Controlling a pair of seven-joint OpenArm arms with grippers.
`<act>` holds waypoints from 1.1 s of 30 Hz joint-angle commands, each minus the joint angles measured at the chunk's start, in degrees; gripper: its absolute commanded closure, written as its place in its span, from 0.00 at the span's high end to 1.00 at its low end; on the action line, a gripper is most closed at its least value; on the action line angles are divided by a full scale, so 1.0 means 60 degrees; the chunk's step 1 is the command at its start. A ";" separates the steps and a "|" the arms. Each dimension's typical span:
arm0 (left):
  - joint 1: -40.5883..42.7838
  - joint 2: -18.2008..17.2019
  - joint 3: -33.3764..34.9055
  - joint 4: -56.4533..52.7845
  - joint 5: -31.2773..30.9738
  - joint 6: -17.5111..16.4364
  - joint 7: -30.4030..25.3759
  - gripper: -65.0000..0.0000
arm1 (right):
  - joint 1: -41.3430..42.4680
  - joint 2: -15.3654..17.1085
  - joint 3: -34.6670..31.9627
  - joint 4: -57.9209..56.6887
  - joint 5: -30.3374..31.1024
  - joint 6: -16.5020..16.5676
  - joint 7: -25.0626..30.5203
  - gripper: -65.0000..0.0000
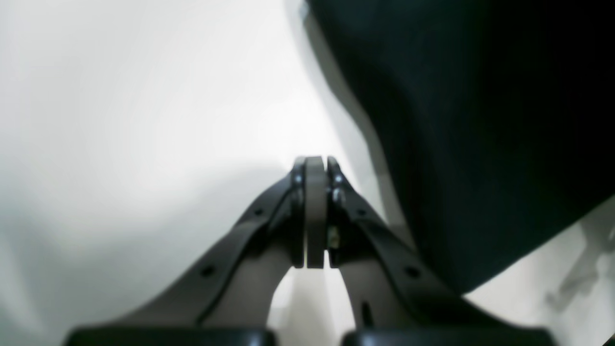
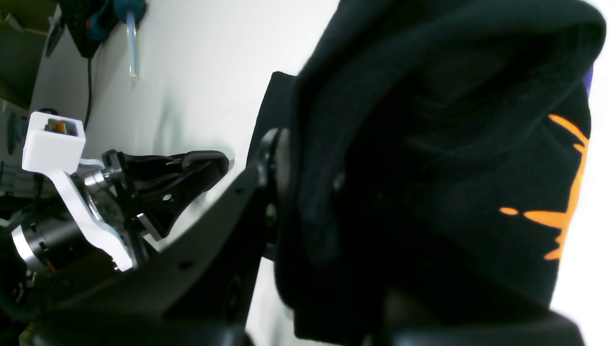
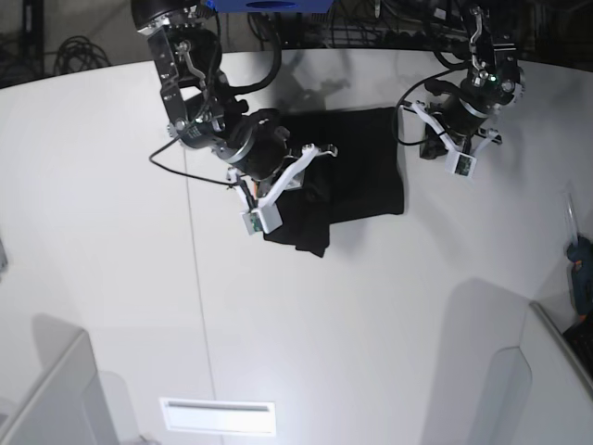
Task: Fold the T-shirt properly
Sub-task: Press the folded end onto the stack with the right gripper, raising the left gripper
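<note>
The black T-shirt (image 3: pixel 357 171) lies partly folded on the white table (image 3: pixel 278 324). My right gripper (image 3: pixel 308 174) is at the shirt's left side. In the right wrist view it (image 2: pixel 288 156) is shut on a thick bunch of the shirt's cloth (image 2: pixel 408 144), which drapes over the fingers and shows orange print at its right edge. My left gripper (image 3: pixel 428 146) sits just off the shirt's right edge. In the left wrist view it (image 1: pixel 314 163) is shut and empty over bare table, with the shirt (image 1: pixel 480 120) to its right.
The other arm's gripper (image 2: pixel 192 168) shows at the left of the right wrist view. A blue object (image 3: pixel 584 269) lies at the table's right edge. Cables and dark equipment (image 3: pixel 83 46) run behind the table's far edge.
</note>
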 commanded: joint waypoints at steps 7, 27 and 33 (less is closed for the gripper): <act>-0.0138 -0.0052 -0.0452 0.0073 -0.0103 -0.0003 -0.0219 0.00 | 0.0052 -0.0225 -0.0170 0.0166 0.0150 0.0092 0.0165 0.00; 0.0448 -0.0082 -0.2503 0.0381 -0.0118 -0.1380 -0.0175 0.00 | 0.0506 -0.0225 -0.0551 -0.0947 0.0091 0.0092 0.0897 0.00; 0.0580 -0.0082 -0.3411 0.0381 -0.0118 -0.1776 -0.0175 0.00 | 0.0697 -0.0255 -0.0551 -0.1226 0.0091 0.0092 0.0897 0.00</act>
